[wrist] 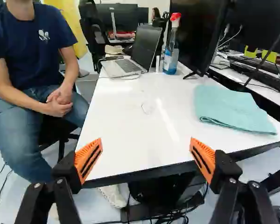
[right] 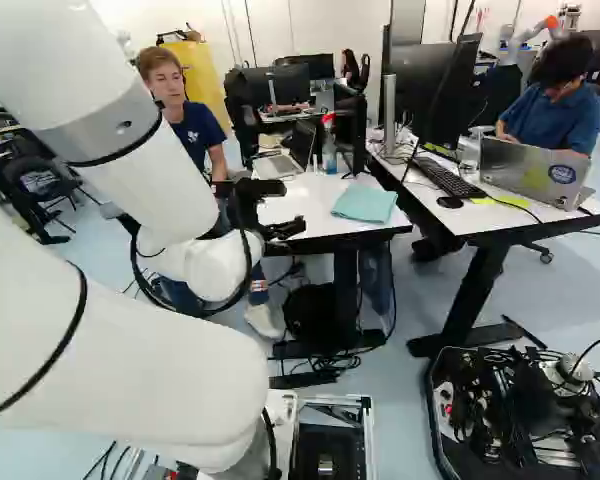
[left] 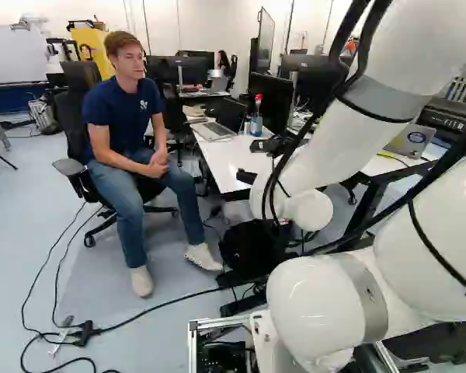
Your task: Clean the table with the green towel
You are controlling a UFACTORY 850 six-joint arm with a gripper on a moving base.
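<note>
2 orange-padded fingers point(wrist: 87, 159) wide apart, holding nothing | green towel point(wrist: 233, 109) folded flat, right side of table point(wrist: 121, 121) | likely light, soft, floppy; pinch its near folded edge

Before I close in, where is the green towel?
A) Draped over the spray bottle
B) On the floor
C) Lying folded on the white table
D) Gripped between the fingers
C: the green towel lies folded on the white table, and the gripper stands open, holding nothing.
</note>
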